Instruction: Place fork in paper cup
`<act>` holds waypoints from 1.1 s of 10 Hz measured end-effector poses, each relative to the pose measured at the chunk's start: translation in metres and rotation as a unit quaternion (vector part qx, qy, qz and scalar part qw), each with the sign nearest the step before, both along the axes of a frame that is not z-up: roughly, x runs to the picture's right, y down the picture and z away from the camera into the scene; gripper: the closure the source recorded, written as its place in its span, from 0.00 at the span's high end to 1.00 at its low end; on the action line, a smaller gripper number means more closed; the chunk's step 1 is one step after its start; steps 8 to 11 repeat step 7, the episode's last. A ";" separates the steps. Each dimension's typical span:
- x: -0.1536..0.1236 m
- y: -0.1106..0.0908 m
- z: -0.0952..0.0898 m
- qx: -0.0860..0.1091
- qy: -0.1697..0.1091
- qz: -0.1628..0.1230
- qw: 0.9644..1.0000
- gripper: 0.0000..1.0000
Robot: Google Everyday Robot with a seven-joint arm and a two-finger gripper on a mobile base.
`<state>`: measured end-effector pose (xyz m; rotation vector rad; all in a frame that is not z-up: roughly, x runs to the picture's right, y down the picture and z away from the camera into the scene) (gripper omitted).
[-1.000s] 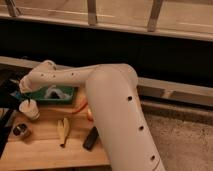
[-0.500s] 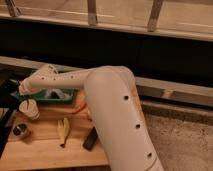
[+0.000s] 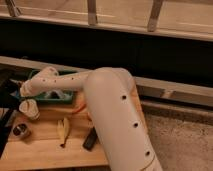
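Camera view: the gripper [image 3: 22, 96] sits right over the paper cup [image 3: 29, 109] at the wooden table's [image 3: 45, 150] left edge. Can't spot the fork. Banana [image 3: 62, 130] and small tin [image 3: 21, 131] lie nearby.

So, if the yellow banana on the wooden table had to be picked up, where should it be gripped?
Probably across its middle, from straight above: the yellow banana lies flat, long and narrow, with space on both sides. The gripper is at the white paper cup, far left.
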<state>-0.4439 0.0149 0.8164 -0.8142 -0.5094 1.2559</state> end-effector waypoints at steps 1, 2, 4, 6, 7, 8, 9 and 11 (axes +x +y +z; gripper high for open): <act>0.000 0.001 0.001 -0.001 0.000 0.000 1.000 0.75; 0.000 0.002 0.002 -0.003 0.000 0.000 1.000 0.79; 0.002 0.007 0.004 -0.006 -0.001 0.000 1.000 0.80; 0.005 0.011 0.002 -0.009 0.000 0.003 1.000 0.80; 0.007 0.011 0.001 -0.008 0.000 0.006 1.000 0.80; 0.007 0.011 0.001 -0.008 0.000 0.006 1.000 0.80; 0.007 0.011 0.001 -0.008 0.000 0.006 1.000 0.80; 0.007 0.011 0.001 -0.008 0.000 0.006 1.000 0.80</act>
